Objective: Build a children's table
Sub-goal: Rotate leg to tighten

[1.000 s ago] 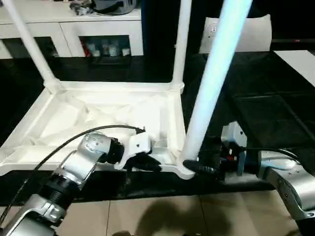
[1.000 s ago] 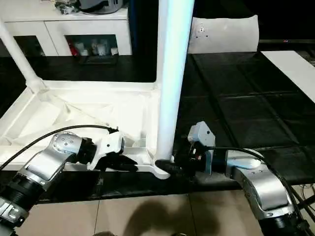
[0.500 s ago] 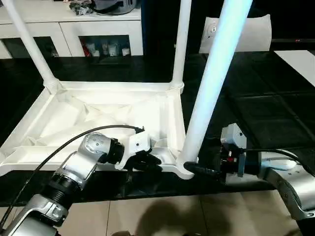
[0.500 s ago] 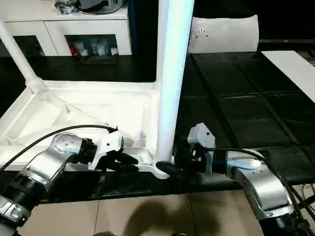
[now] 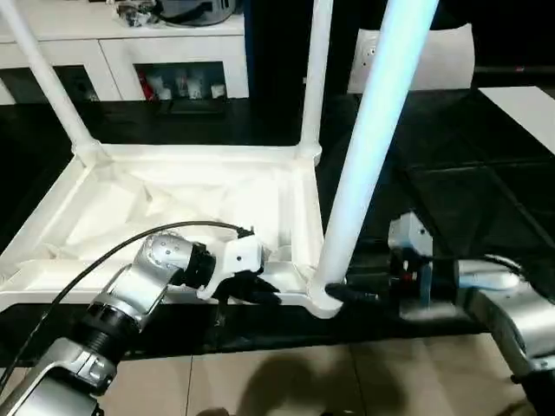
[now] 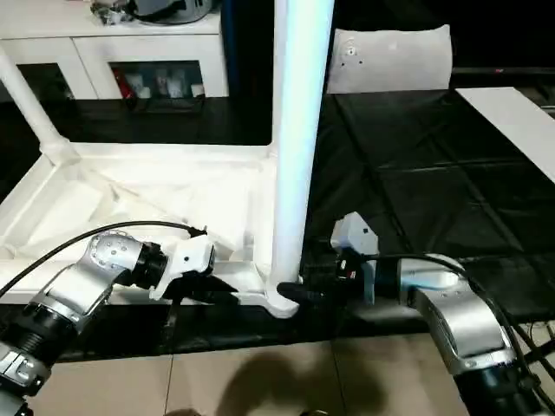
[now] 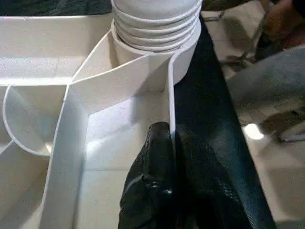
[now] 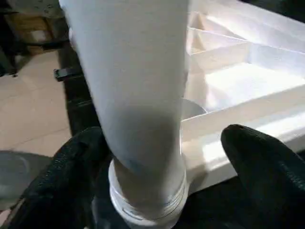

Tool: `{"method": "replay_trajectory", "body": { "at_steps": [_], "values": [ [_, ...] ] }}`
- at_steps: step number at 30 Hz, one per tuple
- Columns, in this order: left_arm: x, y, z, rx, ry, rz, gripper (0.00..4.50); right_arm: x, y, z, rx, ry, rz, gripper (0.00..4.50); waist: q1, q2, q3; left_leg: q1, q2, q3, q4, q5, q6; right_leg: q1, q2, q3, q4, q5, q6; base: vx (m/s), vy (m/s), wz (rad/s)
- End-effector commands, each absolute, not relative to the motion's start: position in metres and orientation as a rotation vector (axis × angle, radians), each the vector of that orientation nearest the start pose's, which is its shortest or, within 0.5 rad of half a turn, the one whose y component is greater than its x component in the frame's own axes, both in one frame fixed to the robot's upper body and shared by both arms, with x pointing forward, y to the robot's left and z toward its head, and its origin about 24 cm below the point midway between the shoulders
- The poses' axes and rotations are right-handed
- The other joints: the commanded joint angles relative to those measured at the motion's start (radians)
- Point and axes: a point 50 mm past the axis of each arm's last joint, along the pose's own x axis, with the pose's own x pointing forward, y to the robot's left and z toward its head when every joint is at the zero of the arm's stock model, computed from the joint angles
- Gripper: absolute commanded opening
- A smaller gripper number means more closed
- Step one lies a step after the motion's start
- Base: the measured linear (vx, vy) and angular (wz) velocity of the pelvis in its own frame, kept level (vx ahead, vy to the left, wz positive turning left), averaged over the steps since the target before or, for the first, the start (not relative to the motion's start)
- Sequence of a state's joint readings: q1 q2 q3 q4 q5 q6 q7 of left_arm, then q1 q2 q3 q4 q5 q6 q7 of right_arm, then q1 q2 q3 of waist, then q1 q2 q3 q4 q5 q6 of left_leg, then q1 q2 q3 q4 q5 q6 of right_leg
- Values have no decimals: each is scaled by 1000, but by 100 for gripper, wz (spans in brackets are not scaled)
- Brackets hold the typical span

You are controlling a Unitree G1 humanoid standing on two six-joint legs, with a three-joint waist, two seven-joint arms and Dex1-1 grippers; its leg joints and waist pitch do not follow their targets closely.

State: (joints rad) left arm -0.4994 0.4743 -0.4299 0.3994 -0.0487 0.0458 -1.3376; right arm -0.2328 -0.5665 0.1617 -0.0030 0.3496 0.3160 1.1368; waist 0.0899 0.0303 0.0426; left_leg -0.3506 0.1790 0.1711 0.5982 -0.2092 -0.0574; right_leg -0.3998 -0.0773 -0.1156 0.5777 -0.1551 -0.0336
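Nothing much has shifted over the last second: left gripper (image 7: 164, 157) stays pinched on the tabletop (image 5: 173, 208) rim, right gripper (image 8: 157, 167) keeps its jaws wide around the near-right leg (image 5: 368, 139). Upside down on the black desk (image 6: 416, 173), the tabletop has that leg standing in its corner socket (image 5: 323, 299). Light, stiff, slick plastic by the look of it; best gripped low, near the threads.
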Motion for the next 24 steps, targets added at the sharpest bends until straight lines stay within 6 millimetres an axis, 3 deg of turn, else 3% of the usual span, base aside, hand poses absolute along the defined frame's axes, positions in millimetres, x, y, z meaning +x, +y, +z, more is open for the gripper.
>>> {"method": "replay_trajectory", "body": {
  "at_steps": [1,8,14,24],
  "values": [
    [282,129,52,543,454,-1660,0,257,-167,80,-131,305,1329,398,4,-9,-63,-3,52,-15,-66,-130,85,59,-79,57,-71,-338,-125,0,0,0],
    [283,127,53,559,450,-1688,0,260,-163,79,-86,333,1420,352,11,-8,-61,1,54,-16,-67,-158,70,58,-81,56,-74,-384,-121,0,0,0],
    [285,126,55,554,446,-1694,0,261,-160,79,-69,361,1478,296,17,-10,-66,-3,54,-15,-64,-119,78,59,-80,57,-64,-319,-137,0,0,0],
    [289,125,56,457,445,-1642,0,258,-159,77,-27,379,1516,210,25,-8,-65,1,54,-14,-65,-131,67,58,-81,57,-69,-350,-126,0,0,0]
  ]
}}
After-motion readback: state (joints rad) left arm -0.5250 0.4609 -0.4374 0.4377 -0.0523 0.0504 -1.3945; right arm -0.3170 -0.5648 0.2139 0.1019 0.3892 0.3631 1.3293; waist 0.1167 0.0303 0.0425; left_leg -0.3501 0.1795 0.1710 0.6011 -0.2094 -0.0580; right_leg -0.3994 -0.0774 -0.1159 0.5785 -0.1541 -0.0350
